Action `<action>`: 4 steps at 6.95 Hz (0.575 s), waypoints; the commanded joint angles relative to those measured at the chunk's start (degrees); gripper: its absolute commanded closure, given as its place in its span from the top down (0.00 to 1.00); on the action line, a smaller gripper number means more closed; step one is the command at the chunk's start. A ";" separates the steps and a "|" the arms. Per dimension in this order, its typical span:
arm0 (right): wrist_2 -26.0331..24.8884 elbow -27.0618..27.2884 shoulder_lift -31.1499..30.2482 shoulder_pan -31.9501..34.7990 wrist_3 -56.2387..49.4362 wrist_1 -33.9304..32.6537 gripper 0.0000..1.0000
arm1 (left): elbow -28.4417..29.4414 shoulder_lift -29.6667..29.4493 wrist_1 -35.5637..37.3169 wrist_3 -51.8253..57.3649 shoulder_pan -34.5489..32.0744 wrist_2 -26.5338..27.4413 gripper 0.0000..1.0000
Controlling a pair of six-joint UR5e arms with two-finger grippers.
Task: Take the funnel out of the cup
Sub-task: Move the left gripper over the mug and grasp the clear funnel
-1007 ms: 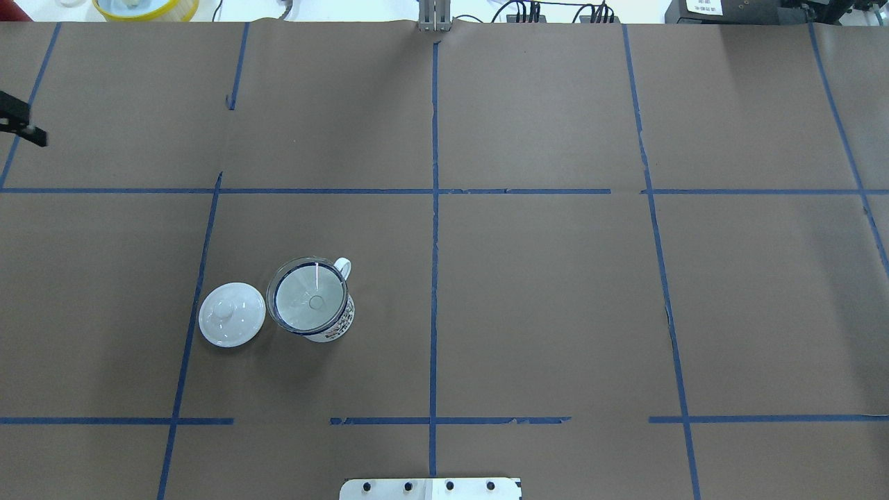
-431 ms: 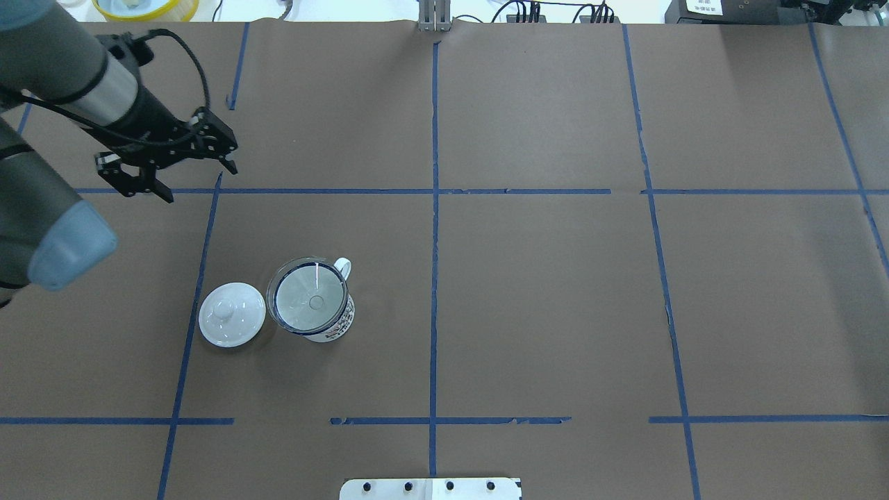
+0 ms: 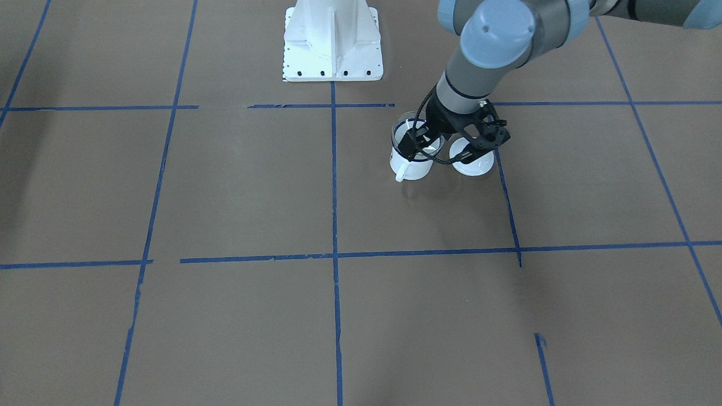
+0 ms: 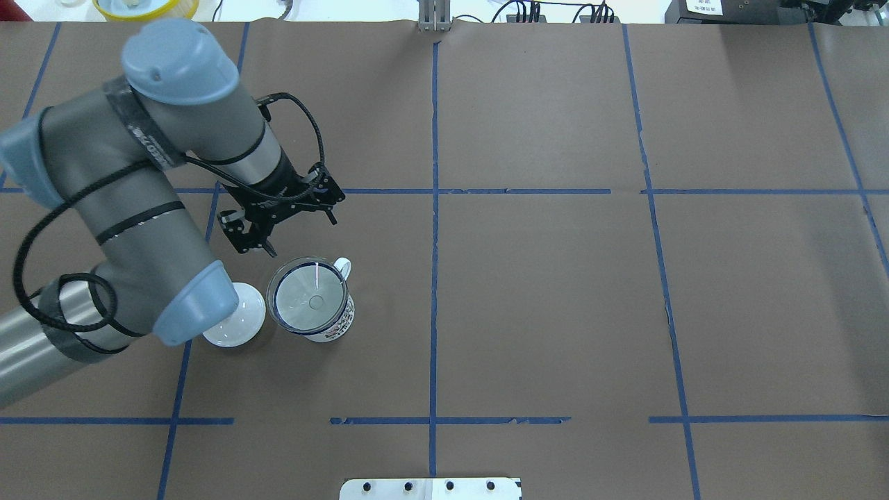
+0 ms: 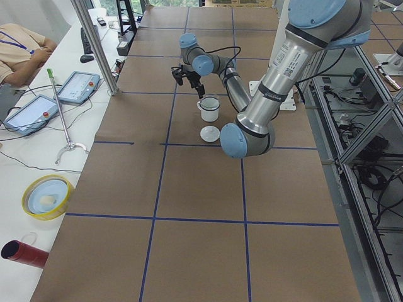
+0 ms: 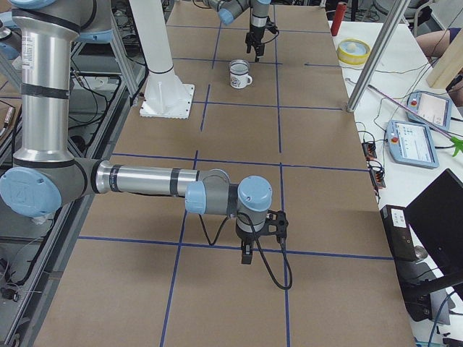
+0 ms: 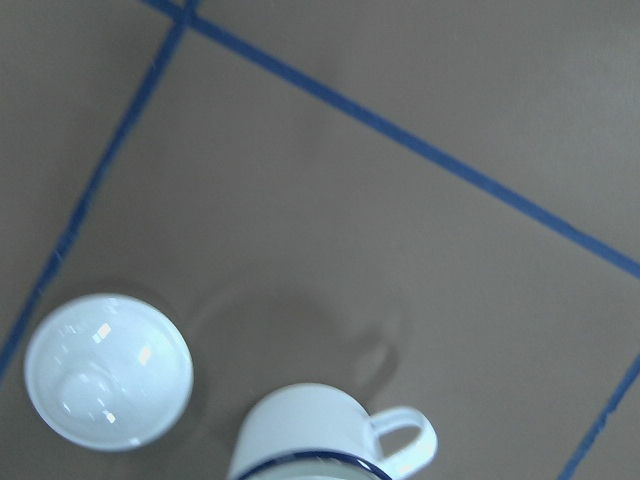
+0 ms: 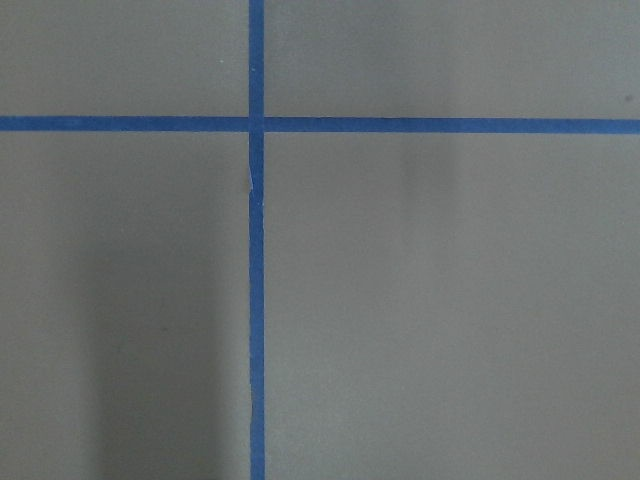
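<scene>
The cup [image 4: 332,326], a white mug with a dark blue rim, stands left of the table's middle, and the clear funnel [image 4: 310,298] sits in its mouth. The cup also shows in the front view [image 3: 414,167] and at the bottom of the left wrist view [image 7: 320,430]. My left gripper [image 4: 300,235] is open and empty. It hovers just beyond the cup's far rim and touches nothing. It also shows in the front view [image 3: 445,152]. My right gripper [image 6: 255,244] shows only in the exterior right view, low over bare table. It is open.
A white domed lid [image 4: 239,326] with a knob lies just left of the cup, partly hidden under my left arm's elbow; it also shows in the left wrist view [image 7: 108,370]. Blue tape lines cross the brown paper. The white robot base plate [image 3: 333,39] is at the near edge.
My left arm has swung in from the far left edge to just beyond the cup, with the gripper open. The cup, funnel and lid have not moved.
</scene>
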 commanded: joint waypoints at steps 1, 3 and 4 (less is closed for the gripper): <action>0.00 0.00 0.00 0.00 0.00 0.00 1.00 | 1.19 -1.08 1.09 -3.50 5.19 2.50 0.97; 0.00 0.00 0.00 0.00 0.00 0.00 1.00 | 1.36 -1.08 1.10 -4.21 5.83 4.08 0.79; 0.00 0.00 0.00 0.00 0.00 0.00 1.00 | 1.36 -1.08 1.10 -4.21 5.91 4.17 0.65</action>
